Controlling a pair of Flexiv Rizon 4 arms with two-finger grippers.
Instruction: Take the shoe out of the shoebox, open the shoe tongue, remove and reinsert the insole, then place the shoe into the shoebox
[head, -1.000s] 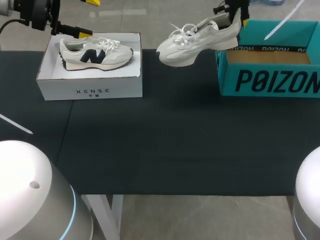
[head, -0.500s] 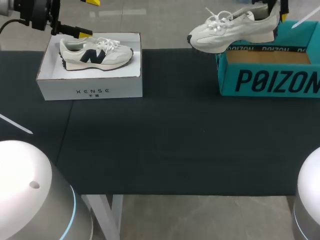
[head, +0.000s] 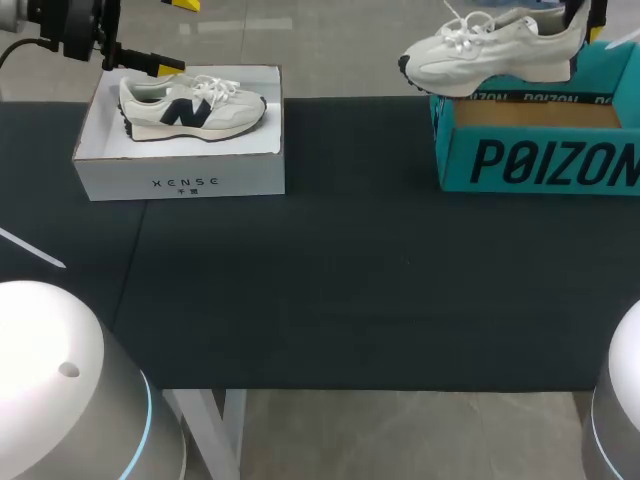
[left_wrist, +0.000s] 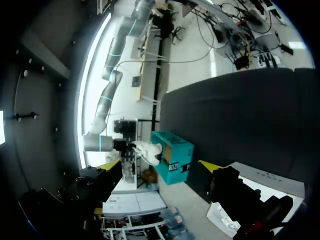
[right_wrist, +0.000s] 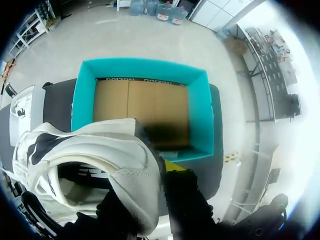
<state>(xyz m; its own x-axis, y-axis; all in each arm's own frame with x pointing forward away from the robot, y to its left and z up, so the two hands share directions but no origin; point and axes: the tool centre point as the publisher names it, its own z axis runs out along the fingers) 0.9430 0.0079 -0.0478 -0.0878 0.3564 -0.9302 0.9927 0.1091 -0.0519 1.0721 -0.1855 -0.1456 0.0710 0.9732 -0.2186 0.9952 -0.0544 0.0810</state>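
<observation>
A white shoe (head: 495, 52) hangs in the air, its toe pointing left, over the left rim of the teal shoebox (head: 540, 160). My right gripper (head: 592, 14) is shut on its heel collar. In the right wrist view the shoe's heel (right_wrist: 100, 160) fills the space by the gripper (right_wrist: 152, 175), and the teal shoebox (right_wrist: 201, 115) lies ahead with its brown floor bare. My left gripper (head: 175, 35) stands open above the back left corner of the white box. From the left wrist view the left gripper (left_wrist: 157, 165) looks across at the far teal shoebox (left_wrist: 175, 155) and the shoe (left_wrist: 149, 150).
A white box (head: 180, 175) at the table's back left holds a second shoe (head: 190, 105), white with a dark logo. The black table top (head: 330, 290) stretches between and in front of the two boxes.
My right arm has carried the white shoe to the right and upward, from beside the teal box to above its left rim. The left arm has not moved.
</observation>
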